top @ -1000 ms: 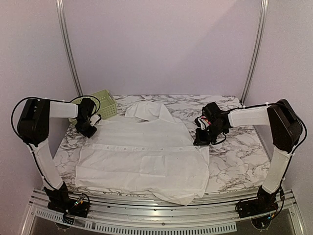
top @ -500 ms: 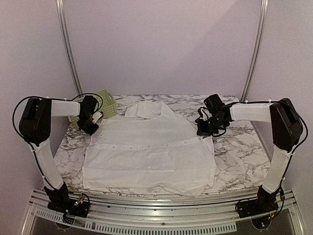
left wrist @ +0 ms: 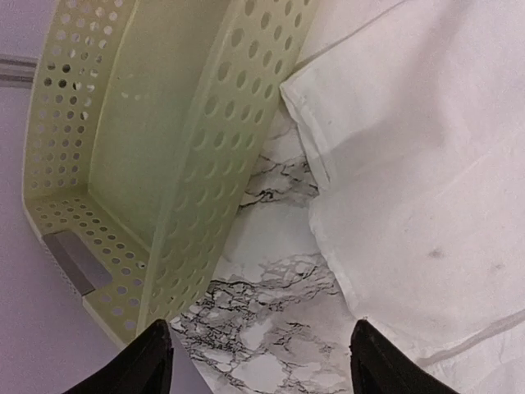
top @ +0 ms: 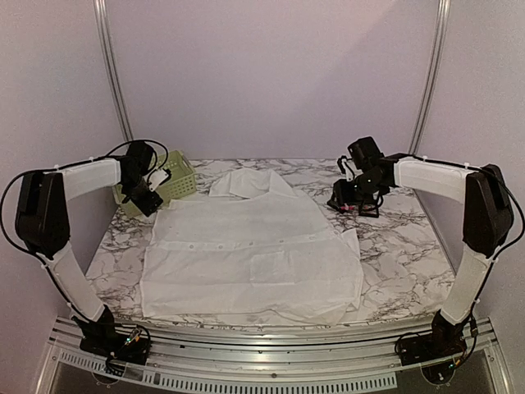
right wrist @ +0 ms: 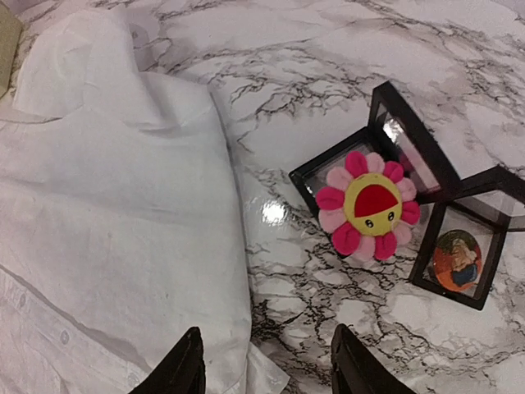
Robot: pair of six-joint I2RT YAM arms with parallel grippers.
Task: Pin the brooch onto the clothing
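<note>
The white shirt point(top: 250, 254) lies spread flat on the marble table, a sleeve at the back, button row running across it. In the right wrist view a pink flower brooch point(right wrist: 369, 205) with a yellow face rests on an open black case point(right wrist: 328, 176), to the right of the shirt's edge point(right wrist: 123, 205). My right gripper point(right wrist: 267, 371) hangs open above the marble beside that edge, holding nothing. My left gripper point(left wrist: 262, 369) is open too, over bare marble between the shirt's corner point(left wrist: 410, 164) and the basket. From above, the left gripper point(top: 152, 205) and the right gripper point(top: 340, 203) hover off the shirt's back corners.
A pale green perforated basket point(left wrist: 131, 164) stands at the back left, close to my left gripper. A second black case point(right wrist: 455, 258) holding a round picture badge lies right of the flower. The marble table point(top: 402, 246) shows bare to the right of the shirt.
Both grippers were shut on the shirt's back corners and drew it backward. They have now opened, let go of the cloth and risen, and the shirt lies flatter.
</note>
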